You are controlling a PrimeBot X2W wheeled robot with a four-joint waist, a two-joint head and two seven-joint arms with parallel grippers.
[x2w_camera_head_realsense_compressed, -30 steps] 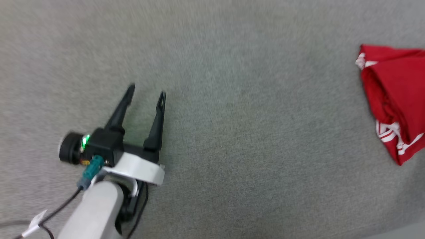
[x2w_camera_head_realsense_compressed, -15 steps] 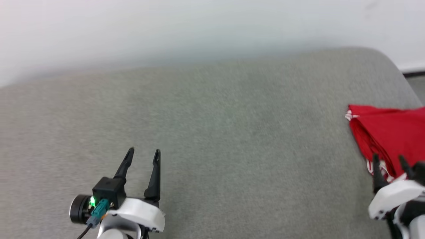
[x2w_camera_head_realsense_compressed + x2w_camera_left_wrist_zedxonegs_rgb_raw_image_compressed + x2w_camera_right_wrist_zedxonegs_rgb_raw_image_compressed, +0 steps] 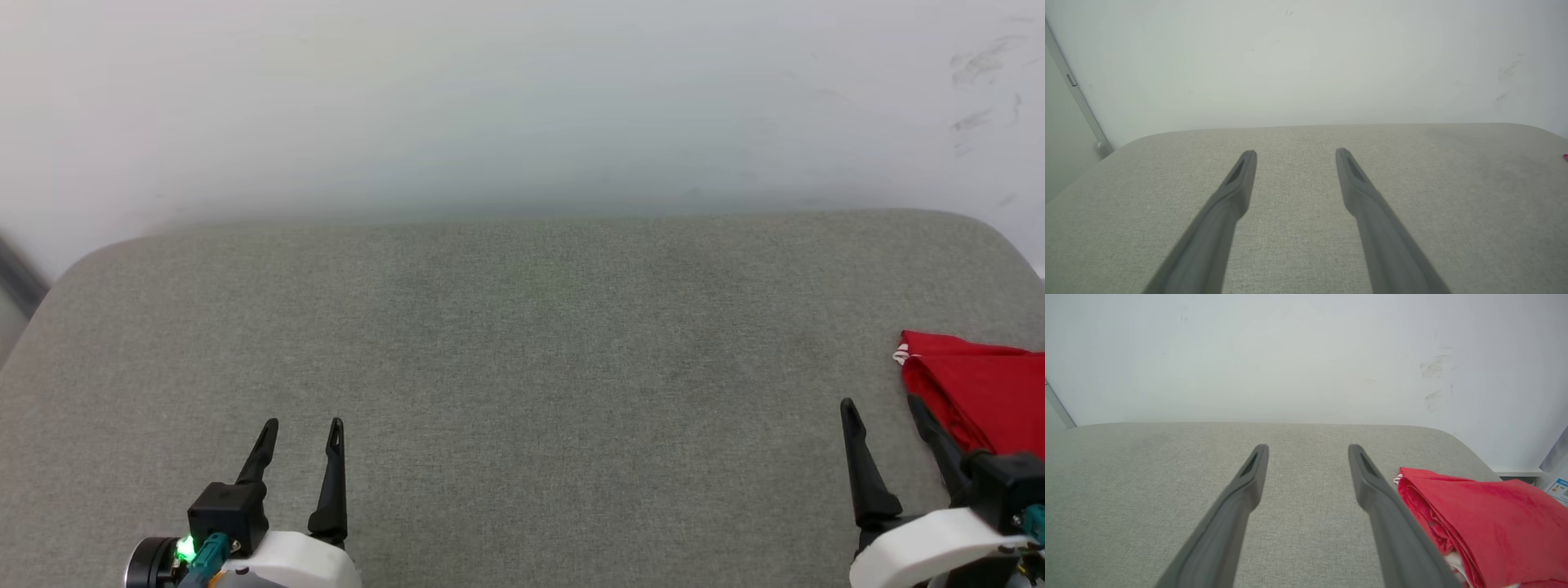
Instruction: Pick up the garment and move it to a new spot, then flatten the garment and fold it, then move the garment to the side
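Both arms are low over the grey padded surface [image 3: 522, 343], and here is the layout that matters. The garment [image 3: 980, 400] sits just off the outer side of the right gripper [image 3: 880, 403], a red bundle with a sliver of white trim at its far corner, running out past the picture's right edge. From the right wrist camera the garment [image 3: 1486, 514] lies right alongside the outer finger of the right gripper [image 3: 1308, 448]. Its stacked folds run roughly the same way the fingers point, though its full length is cut off, so I can't call the long axis for sure. I can't say either whether that finger touches the cloth. The jaws stand wide apart with nothing between them. The left gripper [image 3: 303, 425] is well away across the cushion, also spread and empty. Bare fabric lies ahead of the left gripper [image 3: 1296, 152], so the right arm is clearly the nearer one. The garment looks folded and parked at the side, so I'd judge the job close to done. Any further nudge belongs to the right arm, moving outward. Beyond the fingertips the cushion rounds off against a plain white wall [image 3: 522, 98] with a few dark scuff marks [image 3: 1435, 367].
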